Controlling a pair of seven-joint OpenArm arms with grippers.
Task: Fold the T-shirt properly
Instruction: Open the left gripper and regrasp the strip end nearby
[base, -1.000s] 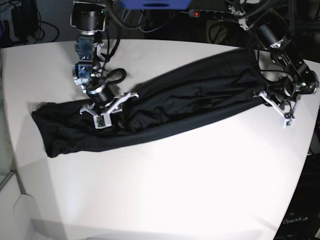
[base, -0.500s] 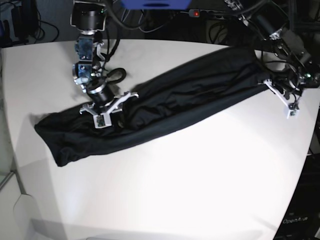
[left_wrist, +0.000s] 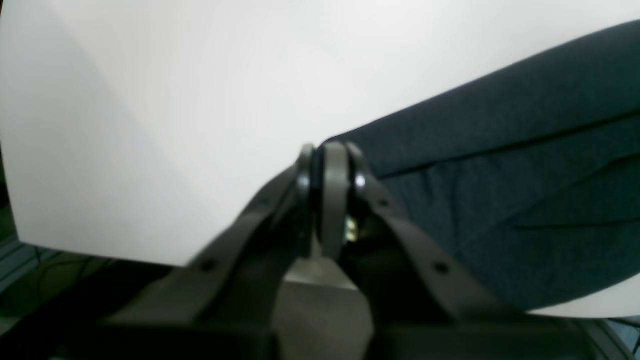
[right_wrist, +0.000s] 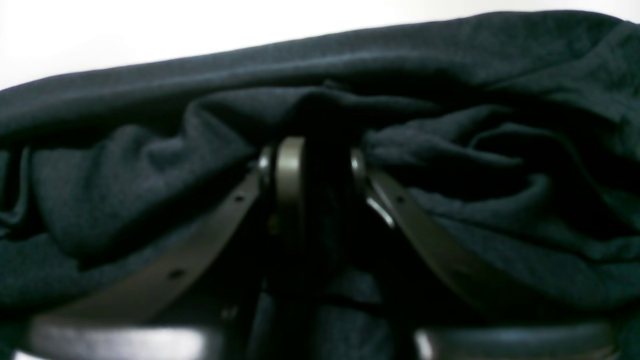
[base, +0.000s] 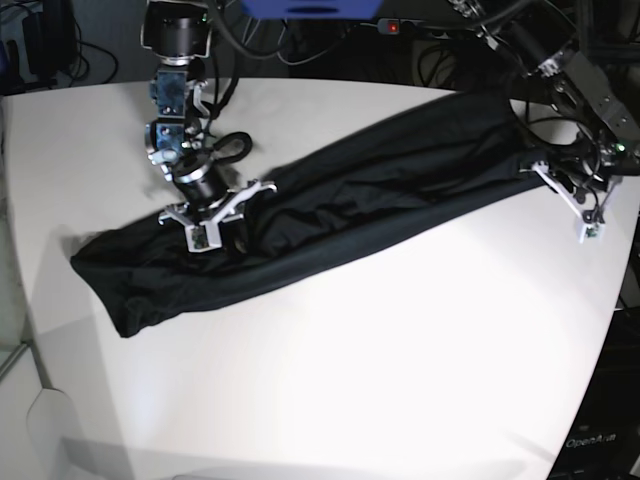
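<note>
The black T-shirt (base: 350, 190) lies bunched into a long diagonal band on the white table (base: 380, 360), from near left to far right. My right gripper (base: 222, 218) sits on the band's left part, part open over a fold of the T-shirt (right_wrist: 125, 165); dark cloth fills the gap in the right gripper (right_wrist: 322, 165). My left gripper (base: 533, 168) is at the band's far right end. In the left wrist view the left gripper (left_wrist: 330, 157) has its fingers pressed together at the corner of the T-shirt (left_wrist: 500, 175).
The table's right edge runs just beyond the left arm, and the table edge (left_wrist: 100, 250) shows close under the left wrist camera. A power strip with a red light (base: 392, 26) and cables lie behind the table. Bare white tabletop fills the near half.
The left gripper has moved up and away to the right with the shirt's end, pulling the band straighter. The shirt's near left end slid slightly right. The right gripper barely moved.
</note>
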